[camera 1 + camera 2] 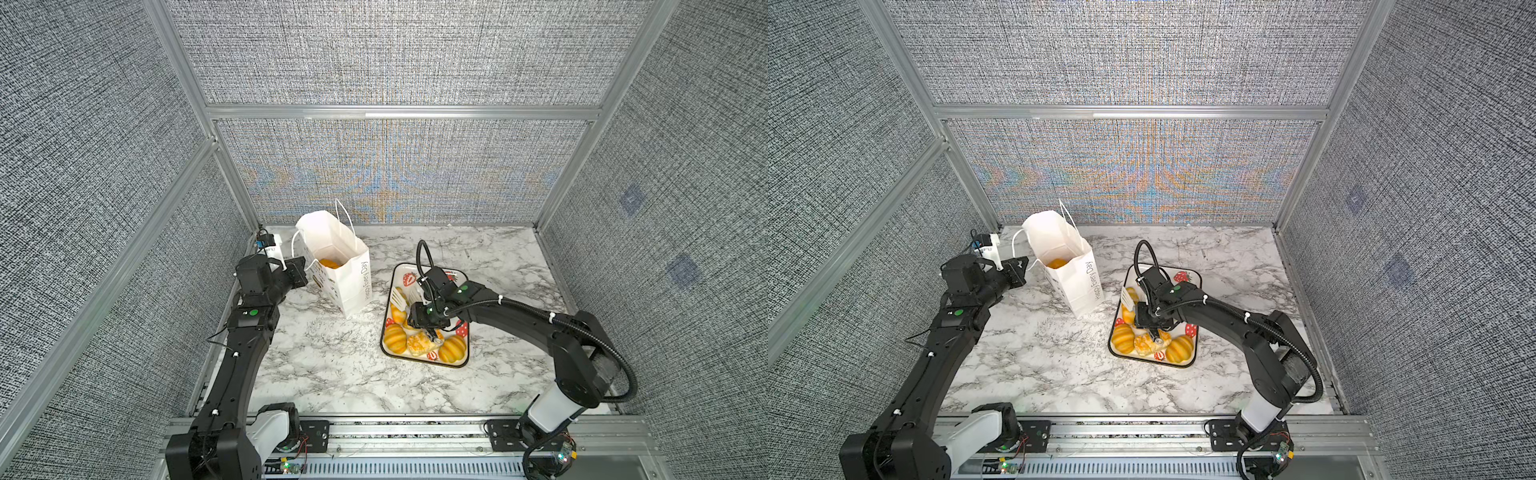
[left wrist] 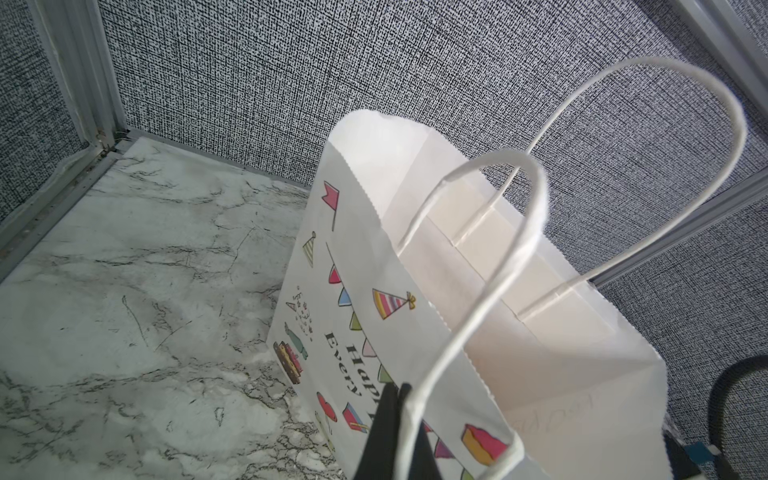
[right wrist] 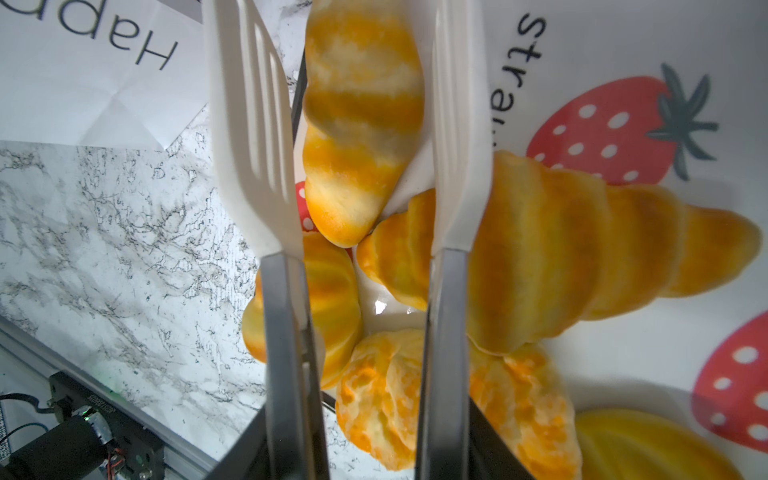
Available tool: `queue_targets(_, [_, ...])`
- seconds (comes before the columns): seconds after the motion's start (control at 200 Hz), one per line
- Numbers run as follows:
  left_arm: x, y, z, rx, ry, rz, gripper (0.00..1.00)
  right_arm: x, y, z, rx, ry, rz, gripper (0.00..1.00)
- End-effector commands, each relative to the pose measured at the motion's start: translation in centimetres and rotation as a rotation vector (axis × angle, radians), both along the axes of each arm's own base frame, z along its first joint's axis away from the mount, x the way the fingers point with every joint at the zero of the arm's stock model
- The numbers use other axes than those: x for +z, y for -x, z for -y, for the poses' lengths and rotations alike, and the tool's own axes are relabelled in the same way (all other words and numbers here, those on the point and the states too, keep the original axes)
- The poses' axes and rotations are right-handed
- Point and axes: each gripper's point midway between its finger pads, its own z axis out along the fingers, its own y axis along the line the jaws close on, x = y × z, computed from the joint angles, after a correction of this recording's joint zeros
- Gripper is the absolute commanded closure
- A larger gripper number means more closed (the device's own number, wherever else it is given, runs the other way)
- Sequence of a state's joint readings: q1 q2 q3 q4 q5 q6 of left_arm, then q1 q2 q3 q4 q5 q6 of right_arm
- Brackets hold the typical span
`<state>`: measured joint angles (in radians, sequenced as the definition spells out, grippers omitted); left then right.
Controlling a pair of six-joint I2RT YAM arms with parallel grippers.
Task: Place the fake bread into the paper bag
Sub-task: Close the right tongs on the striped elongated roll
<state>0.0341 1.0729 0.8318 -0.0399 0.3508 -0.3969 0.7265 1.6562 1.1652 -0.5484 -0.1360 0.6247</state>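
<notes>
Pincer duty is split. The right pincer (image 1: pixel 432 333) is clamped on the grey handles of a pair of white slotted tongs (image 3: pixel 251 158), whose blades stand apart on either side of a striped golden-orange oval roll (image 3: pixel 361 120); whether they touch it is hard to judge from the wrist view. Beside it lie a ridged croissant (image 3: pixel 561 257) and a crusty round bun (image 3: pixel 382 399), all on the white strawberry-printed tray (image 3: pixel 602 50). The left pincer (image 1: pixel 306 266) is closed tight at the near rim of the tall white paper bag (image 1: pixel 347 286), seemingly pinching its thin cord handle (image 2: pixel 519 232), so the mouth stands open. One piece of fake bread (image 1: pixel 328 262) already lies at the bottom of the bag; the rest is on the tray, near the bag but not touching it. The step in hand looks like picking the next piece: the tongs need to squeeze on the roll, lift clear of its neighbours and carry it across to the bag's mouth. Everything stands on a white, grey-veined marble-look surface (image 1: pixel 332 374), boxed in by grey woven panels (image 1: pixel 395 54) in aluminium frames.
</notes>
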Motion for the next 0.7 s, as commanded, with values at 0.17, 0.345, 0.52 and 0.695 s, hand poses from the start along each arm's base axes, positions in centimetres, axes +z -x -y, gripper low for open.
queue_targets(0.17, [0.32,0.03,0.07,-0.007,-0.002,0.014,1.00,0.19,-0.33,-0.69,0.012,-0.012,0.006,0.49])
queue_targets(0.345, [0.27,0.06,0.09,-0.008,-0.002,0.013,1.00,-0.10,-0.27,-0.56,0.012,-0.005,0.002,0.49])
queue_targets(0.52, [0.25,0.05,0.13,-0.009,0.001,0.013,1.00,-0.29,-0.24,-0.63,0.010,-0.007,0.001,0.49])
queue_targets(0.695, [0.27,0.06,0.11,-0.008,-0.002,0.014,1.00,-0.56,-0.17,-0.71,0.012,-0.008,-0.004,0.50])
